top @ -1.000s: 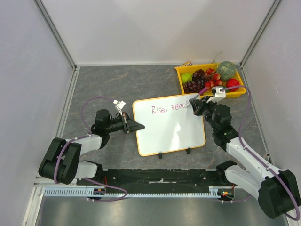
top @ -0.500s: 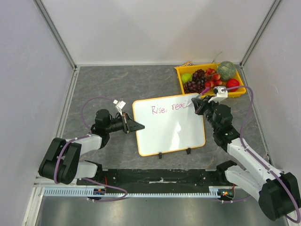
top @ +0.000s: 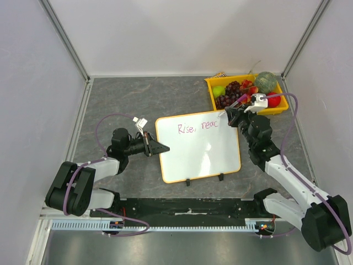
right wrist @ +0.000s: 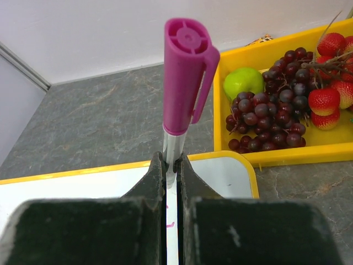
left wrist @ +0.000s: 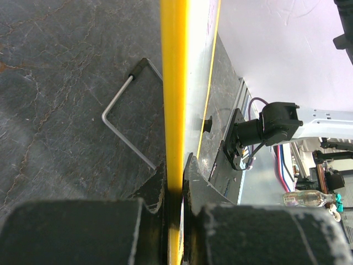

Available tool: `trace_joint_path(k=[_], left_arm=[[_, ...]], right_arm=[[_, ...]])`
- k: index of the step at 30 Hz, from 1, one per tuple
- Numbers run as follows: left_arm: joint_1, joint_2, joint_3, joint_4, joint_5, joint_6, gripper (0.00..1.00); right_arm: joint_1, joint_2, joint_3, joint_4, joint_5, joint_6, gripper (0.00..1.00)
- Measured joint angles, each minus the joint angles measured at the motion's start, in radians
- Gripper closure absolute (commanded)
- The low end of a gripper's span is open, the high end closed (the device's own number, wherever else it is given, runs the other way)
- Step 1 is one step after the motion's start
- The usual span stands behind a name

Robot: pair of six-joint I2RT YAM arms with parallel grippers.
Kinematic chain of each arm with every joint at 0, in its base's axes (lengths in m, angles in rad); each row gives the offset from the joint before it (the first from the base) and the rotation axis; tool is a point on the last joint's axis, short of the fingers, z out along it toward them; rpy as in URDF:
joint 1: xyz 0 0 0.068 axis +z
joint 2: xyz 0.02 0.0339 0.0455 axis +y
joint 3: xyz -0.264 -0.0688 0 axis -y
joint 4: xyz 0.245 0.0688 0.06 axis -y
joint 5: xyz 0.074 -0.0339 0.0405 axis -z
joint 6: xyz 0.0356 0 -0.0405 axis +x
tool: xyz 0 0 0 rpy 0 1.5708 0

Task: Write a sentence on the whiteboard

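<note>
While the left end effector (top: 164, 147) clamps the whiteboard (top: 198, 154), steady the marker (right wrist: 186, 72) pinched in your right end effector (top: 228, 117).

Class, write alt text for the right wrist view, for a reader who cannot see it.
The right gripper is shut on a marker, pink cap pointing up, at a corner of the whiteboard. Beyond, a yellow tray holds grapes, strawberries and a green apple.

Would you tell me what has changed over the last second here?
The right gripper, shut on the marker, moved slightly farther from the arms, toward the fruit tray. The left gripper stays clamped on the whiteboard, which has not shifted.
</note>
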Motion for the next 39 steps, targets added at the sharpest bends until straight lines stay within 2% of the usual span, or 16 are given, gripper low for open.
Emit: trace_joint_path(k=[19,39], left_arm=[[0.000,0.000,0.000,0.000,0.000,-0.001,0.98],[0.000,0.000,0.000,-0.001,-0.001,-0.001,0.98]], right_arm=[[-0.013,0.058,0.010,0.020,0.020,0.001,1.00],[-0.019,-0.028,-0.085,0.012,-0.017,0.001,1.00]])
